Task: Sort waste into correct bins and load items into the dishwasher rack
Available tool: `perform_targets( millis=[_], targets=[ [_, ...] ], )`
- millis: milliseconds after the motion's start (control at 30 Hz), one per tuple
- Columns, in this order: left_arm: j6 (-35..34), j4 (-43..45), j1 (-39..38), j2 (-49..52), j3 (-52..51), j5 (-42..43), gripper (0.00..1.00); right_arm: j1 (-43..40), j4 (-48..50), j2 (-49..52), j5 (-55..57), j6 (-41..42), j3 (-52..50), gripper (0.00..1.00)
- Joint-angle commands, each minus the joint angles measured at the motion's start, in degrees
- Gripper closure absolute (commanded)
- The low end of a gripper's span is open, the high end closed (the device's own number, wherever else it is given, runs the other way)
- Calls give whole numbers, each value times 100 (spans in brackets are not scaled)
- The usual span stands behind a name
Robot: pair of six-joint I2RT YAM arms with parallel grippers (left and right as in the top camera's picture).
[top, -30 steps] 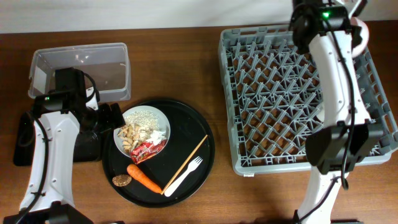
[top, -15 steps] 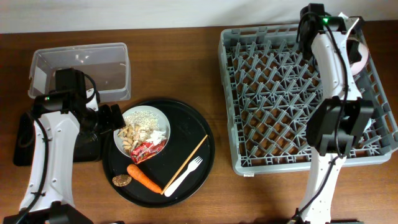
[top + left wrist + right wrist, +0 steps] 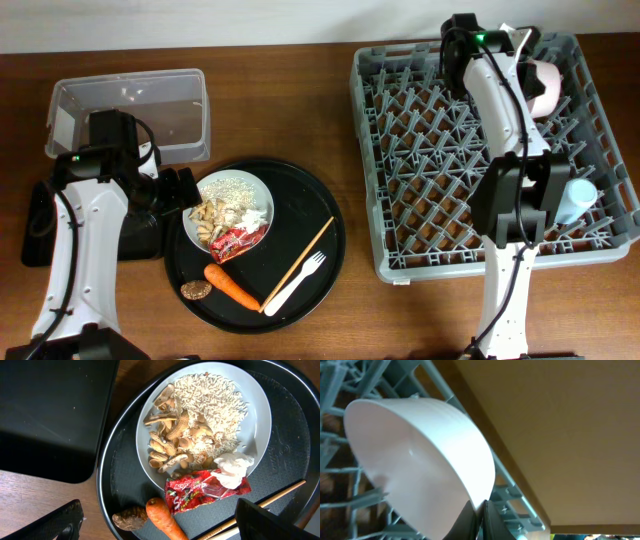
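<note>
My right gripper (image 3: 481, 506) is shut on the rim of the pale pinkish bowl (image 3: 415, 460), which is tilted on its edge among the pegs at the back right of the grey dishwasher rack (image 3: 430, 150). From above the bowl (image 3: 545, 85) shows beside the right gripper (image 3: 520, 45). A light blue cup (image 3: 578, 200) lies in the rack's right side. My left gripper (image 3: 161, 524) hangs open over the white plate's left edge, behind the carrot (image 3: 165, 520) and brown disc (image 3: 131, 519). The white plate (image 3: 260, 420) holds crumbs, shells, a red wrapper (image 3: 200, 492) and crumpled paper (image 3: 232, 467).
The plate, a white fork (image 3: 295, 283) and a wooden stick (image 3: 300, 262) lie on a round black tray (image 3: 325, 215). A clear tub (image 3: 130, 110) stands at the back left. Under my left arm lies a shallow black tray (image 3: 40, 225).
My right arm has swung left, carrying the bowl from the rack's far right edge to over its back right corner. The blue cup has come into view. The left arm has not moved.
</note>
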Motion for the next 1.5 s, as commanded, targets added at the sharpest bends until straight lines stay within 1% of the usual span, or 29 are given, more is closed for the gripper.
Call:
perform_targets(
  millis=[0, 67, 133, 200, 267, 333, 433, 633, 667, 733, 800, 867, 933, 1000, 1067, 1300, 1467],
  targets=[
    [-90, -24, 9, 39, 52, -17, 3, 249, 17, 136, -741, 94, -31, 90],
    [-90, -22, 9, 39, 52, -17, 3, 310, -52, 136, -920, 94, -31, 87],
    [-90, -22, 9, 39, 52, -17, 4, 369, -131, 136, -1110, 92, -31, 81],
    [-90, -22, 9, 39, 52, -17, 4, 448, -271, 136, -1257, 94, -28, 37],
    [-90, -20, 9, 39, 52, -17, 3, 514, -457, 122, -1252, 96, -26, 20],
    [-90, -20, 9, 39, 52, -17, 4, 551, -643, 61, -1255, 101, -26, 19],
    [-90, -22, 9, 39, 52, -17, 4, 553, -922, -219, -1346, 393, -22, 18],
    [-90, -22, 9, 39, 52, -20, 3, 538, -968, -1174, -2363, 393, -22, 18],
    [-90, -22, 9, 39, 52, -17, 3, 535, -968, -1366, -2614, 391, -22, 16],
    [-90, -22, 9, 39, 52, -20, 3, 490, -970, -1829, -3480, 321, -22, 4],
    [-90, -22, 9, 39, 52, -20, 3, 417, -938, -2168, -4802, -254, -22, 3],
    [-90, -20, 9, 39, 52, -20, 3, 378, -1047, -2428, -6255, -1040, -22, 3],
    [-87, -20, 9, 39, 52, -20, 3, 417, -1381, -2540, -6889, -1198, -22, 3],
    [-74, -22, 9, 39, 52, -20, 3, 516, -1797, -2549, -7254, -1198, -22, 3],
    [-63, -31, 9, 39, 52, -20, 3, 769, -2173, -2546, -7466, -1196, -31, 4],
    [-44, -133, 9, 39, 52, -52, 3, 2251, -2105, -2481, -7705, -1130, -31, 2],
    [-46, -210, 9, 39, 52, -63, 3, 3099, -1773, -2308, -7707, -743, -116, 2]
  ],
)
